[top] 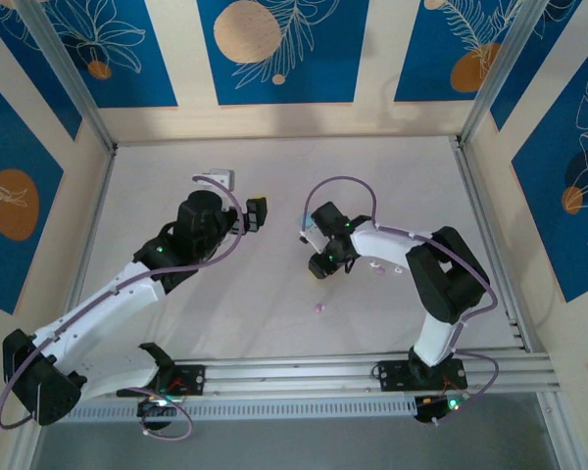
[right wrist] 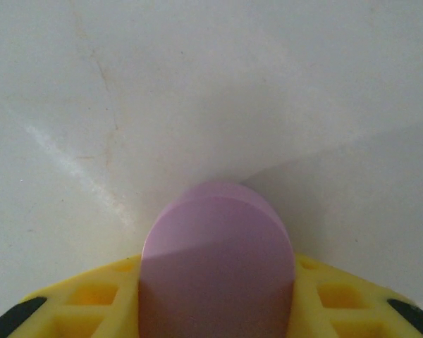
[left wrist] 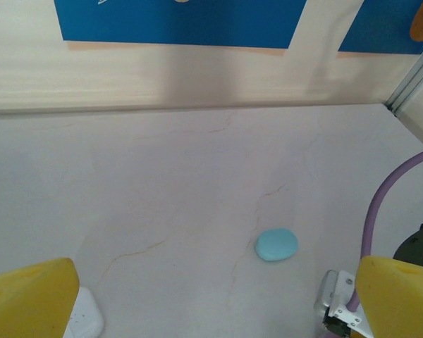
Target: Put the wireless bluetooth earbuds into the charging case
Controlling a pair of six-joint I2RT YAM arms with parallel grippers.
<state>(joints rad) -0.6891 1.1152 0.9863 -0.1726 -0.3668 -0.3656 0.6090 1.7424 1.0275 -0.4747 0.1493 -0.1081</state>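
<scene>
Three cases [left wrist: 276,244], four earbuds [top: 318,307]

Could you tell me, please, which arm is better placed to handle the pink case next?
Likely the right: the right tool holds the pink case between its yellow fingers, while the left tool stands open, facing the blue case instead.

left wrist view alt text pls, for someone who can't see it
A pale blue oval case lies on the white tabletop, right of centre. The left gripper is wide open, its yellow fingers at the bottom corners, a white rounded object beside the left-hand one.
</scene>
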